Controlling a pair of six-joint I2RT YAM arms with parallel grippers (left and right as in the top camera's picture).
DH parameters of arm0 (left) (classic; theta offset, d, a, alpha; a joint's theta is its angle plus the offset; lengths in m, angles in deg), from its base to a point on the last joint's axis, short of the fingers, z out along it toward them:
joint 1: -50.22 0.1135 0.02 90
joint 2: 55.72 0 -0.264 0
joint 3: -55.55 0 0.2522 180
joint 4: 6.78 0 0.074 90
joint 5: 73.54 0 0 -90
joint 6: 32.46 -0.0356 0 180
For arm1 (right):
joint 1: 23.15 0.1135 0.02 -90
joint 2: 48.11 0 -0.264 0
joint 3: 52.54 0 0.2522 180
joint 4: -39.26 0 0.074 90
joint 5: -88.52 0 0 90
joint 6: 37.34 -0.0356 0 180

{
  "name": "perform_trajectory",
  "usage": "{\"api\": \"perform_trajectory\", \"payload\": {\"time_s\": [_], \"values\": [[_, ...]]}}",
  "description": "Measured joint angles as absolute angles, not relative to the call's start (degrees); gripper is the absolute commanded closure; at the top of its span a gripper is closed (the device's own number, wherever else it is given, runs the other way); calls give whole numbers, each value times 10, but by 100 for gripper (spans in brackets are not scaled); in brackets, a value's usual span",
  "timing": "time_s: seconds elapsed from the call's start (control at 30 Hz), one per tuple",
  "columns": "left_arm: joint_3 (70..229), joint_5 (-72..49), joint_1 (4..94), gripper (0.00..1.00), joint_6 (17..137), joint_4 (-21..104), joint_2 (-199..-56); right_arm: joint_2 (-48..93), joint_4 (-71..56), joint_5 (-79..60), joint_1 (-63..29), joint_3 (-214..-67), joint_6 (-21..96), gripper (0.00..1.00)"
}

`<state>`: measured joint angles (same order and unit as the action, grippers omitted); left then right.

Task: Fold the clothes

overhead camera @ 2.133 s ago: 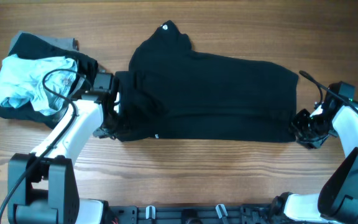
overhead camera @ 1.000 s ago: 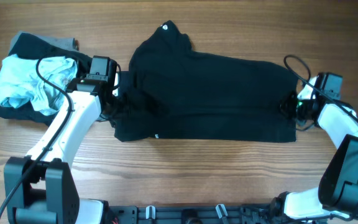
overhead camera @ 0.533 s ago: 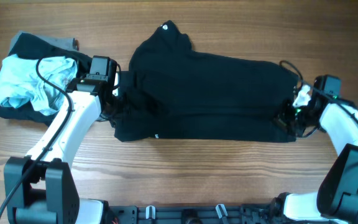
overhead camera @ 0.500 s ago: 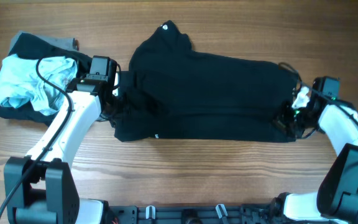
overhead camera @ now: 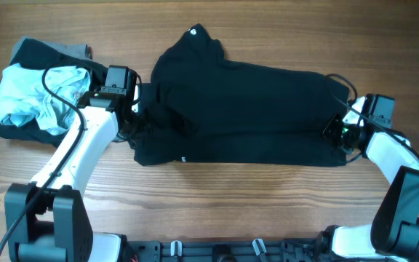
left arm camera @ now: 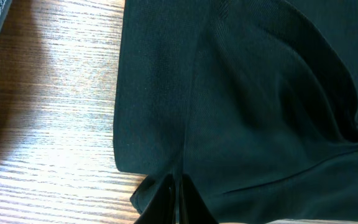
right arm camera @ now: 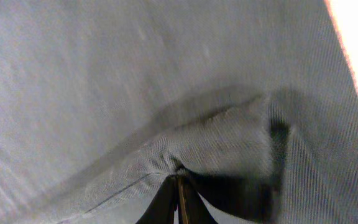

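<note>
Fold grasp not yet in hand: left fingers [left arm camera: 166,205] shut but empty above the left end of the black garment [overhead camera: 246,109], right fingers shut at its right end; the next move probably needed both ends gripped.

The overhead camera looked straight down on the whole black garment [overhead camera: 246,109]. The left wrist camera sat close above its left edge. The right wrist camera sat nearer still at its right edge. The overhead view covered both spots.
</note>
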<state>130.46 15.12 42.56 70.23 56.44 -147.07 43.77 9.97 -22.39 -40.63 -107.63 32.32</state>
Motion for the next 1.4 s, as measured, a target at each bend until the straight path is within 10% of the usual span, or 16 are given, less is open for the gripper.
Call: {"api": "perform_trajectory", "payload": {"time_s": [0.87,1.1,1.4], "values": [[1319,-35,342,89,568,532,-1488,375,-53,-276,-380,-1080,365,93],[1389,46,333,35,608,477,-1526,380,-117,-281,-380,-1122,378,89],[1585,44,423,42,624,507,-1524,383,-227,-274,-381,-1344,401,44]]}}
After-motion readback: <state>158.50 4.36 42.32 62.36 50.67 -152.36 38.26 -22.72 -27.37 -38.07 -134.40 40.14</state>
